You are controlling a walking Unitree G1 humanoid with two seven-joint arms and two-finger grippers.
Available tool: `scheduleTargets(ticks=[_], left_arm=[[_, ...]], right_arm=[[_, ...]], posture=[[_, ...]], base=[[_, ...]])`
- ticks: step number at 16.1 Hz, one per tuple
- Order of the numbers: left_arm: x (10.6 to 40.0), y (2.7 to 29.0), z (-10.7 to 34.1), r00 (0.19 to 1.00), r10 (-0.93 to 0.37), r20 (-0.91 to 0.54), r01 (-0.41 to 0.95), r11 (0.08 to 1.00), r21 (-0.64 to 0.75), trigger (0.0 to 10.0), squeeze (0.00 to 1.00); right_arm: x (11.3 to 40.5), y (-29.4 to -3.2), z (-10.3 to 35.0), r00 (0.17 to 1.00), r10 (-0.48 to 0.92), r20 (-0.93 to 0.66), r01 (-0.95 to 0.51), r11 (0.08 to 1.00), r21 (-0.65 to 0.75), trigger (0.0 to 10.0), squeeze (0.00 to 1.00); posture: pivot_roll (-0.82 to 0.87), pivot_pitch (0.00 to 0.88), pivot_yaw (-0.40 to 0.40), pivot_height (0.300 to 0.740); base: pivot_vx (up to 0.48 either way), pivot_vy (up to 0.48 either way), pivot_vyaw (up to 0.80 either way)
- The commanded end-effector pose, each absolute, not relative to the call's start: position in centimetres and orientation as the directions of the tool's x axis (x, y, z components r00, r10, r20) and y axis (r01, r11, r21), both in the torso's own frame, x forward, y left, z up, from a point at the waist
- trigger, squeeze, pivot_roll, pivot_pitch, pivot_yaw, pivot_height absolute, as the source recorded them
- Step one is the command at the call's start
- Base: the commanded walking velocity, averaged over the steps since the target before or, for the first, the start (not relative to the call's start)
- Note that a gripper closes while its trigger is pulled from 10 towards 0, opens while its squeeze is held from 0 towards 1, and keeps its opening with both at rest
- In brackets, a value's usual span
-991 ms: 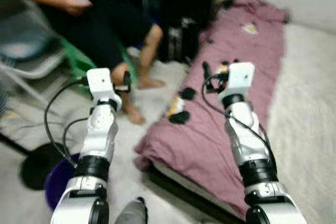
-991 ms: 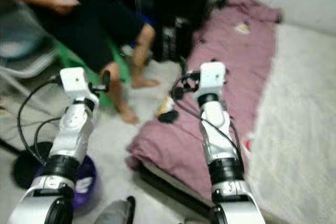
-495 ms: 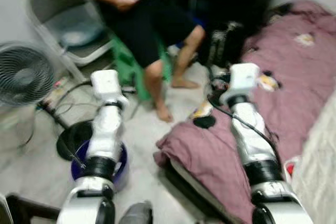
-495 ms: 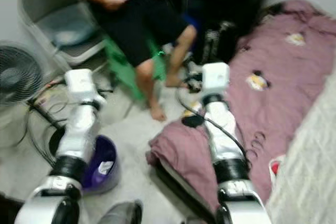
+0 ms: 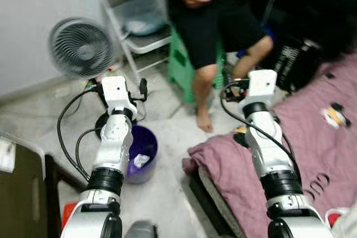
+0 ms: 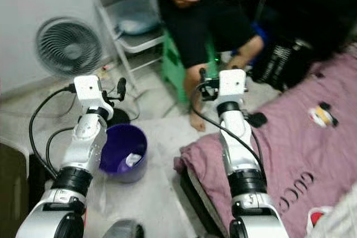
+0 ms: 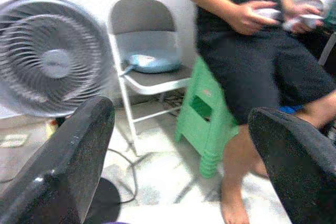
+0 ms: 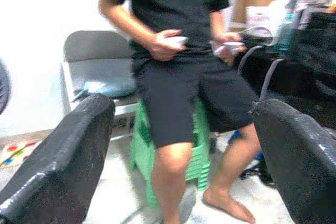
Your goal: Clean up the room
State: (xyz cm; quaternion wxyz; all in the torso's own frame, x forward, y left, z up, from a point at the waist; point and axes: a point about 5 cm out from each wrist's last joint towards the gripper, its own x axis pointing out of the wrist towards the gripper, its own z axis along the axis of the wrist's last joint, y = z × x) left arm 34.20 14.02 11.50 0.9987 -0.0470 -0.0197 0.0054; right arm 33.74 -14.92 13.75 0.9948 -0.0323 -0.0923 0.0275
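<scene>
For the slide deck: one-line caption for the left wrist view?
Open left pincer faces a grey floor fan, grey folding chair, green plastic stool and seated person.

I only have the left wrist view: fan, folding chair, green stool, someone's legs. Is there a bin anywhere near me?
Observer: Yes, a purple bucket stands on the floor just below your left arm, with a white scrap inside.
Operator: What is off to my right?
Observer: A bed under a pink blanket, with the right end effector raised above its near corner.
Operator: Is that one holding anything?
Observer: No, its fingers are spread wide with nothing between them.
</scene>
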Motion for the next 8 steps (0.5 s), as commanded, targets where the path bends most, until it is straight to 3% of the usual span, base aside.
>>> scheduleTargets(ticks=[1,5,6,8], left_arm=[[33.9,15.1,11.3,0.999,0.038,0.036,-0.035,0.996,-0.084,10.0,0.0],[32.7,16.6,10.8,0.992,0.121,0.037,-0.117,0.989,-0.089,10.0,0.0],[32.4,16.9,10.6,0.989,0.141,0.034,-0.137,0.986,-0.095,10.0,0.0],[32.3,16.8,10.5,0.99,0.139,0.031,-0.136,0.986,-0.096,10.0,0.0]], right_arm=[[33.9,-13.7,13.7,0.98,0.097,0.175,-0.09,0.995,-0.047,10.0,0.0],[34.3,-11.7,13.2,0.973,0.186,0.136,-0.184,0.983,-0.024,10.0,0.0],[34.4,-11.4,13.4,0.967,0.215,0.14,-0.206,0.976,-0.076,10.0,0.0],[34.4,-11.3,13.5,0.964,0.221,0.15,-0.212,0.974,-0.075,10.0,0.0]], posture=[[0.02,0.0,0.0,0.74],[0.08,0.0,-0.058,0.74],[0.09,0.0,-0.068,0.74],[0.08,0.0,-0.066,0.74]], base=[[0.0,0.0,0.54],[0.0,0.0,0.0],[0.0,0.0,0.0],[0.0,0.0,0.8]])
